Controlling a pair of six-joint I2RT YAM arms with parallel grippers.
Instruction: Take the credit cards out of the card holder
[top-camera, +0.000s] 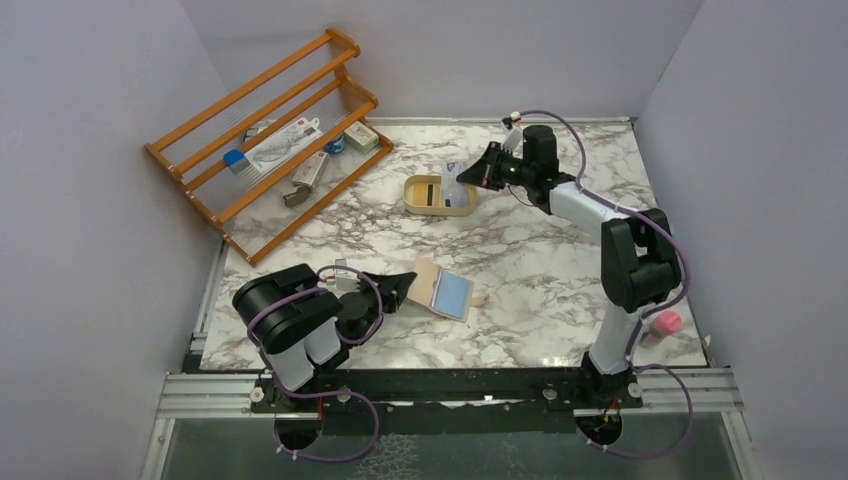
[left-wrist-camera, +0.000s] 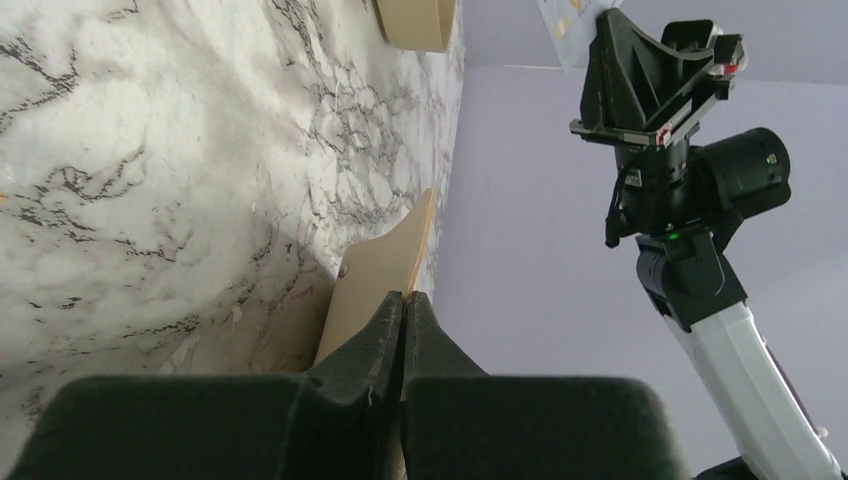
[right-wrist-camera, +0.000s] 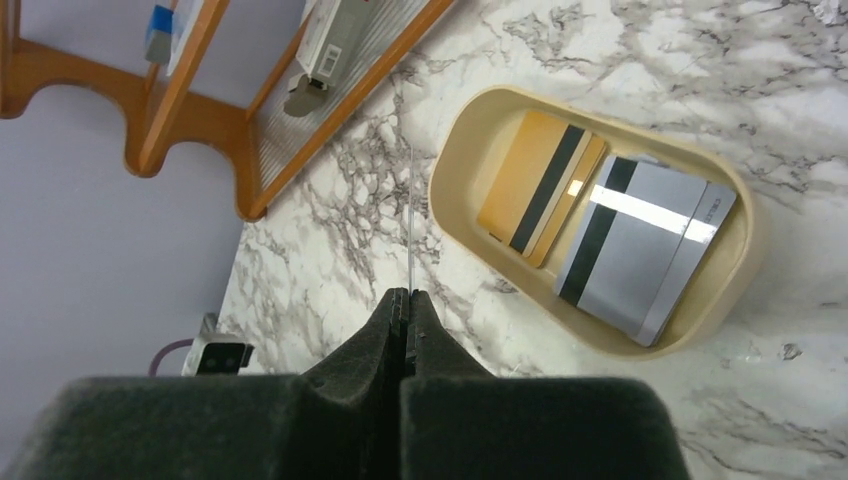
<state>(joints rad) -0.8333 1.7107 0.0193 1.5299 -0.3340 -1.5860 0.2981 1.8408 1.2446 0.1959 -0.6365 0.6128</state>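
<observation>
The tan card holder lies open near the table's front, with a light blue credit card showing in it. My left gripper is shut on the holder's raised flap, its fingertips pinched on the flap's edge. My right gripper hangs above the cream oval tray, shut on a whitish credit card. In the right wrist view that card is a thin edge-on line between the jaws. A yellow card and a grey card, both black-striped, lie in the tray.
A wooden rack holding several small items leans at the back left. A pink object sits beside the right arm's base. Pale lavender walls close in the marble table on three sides.
</observation>
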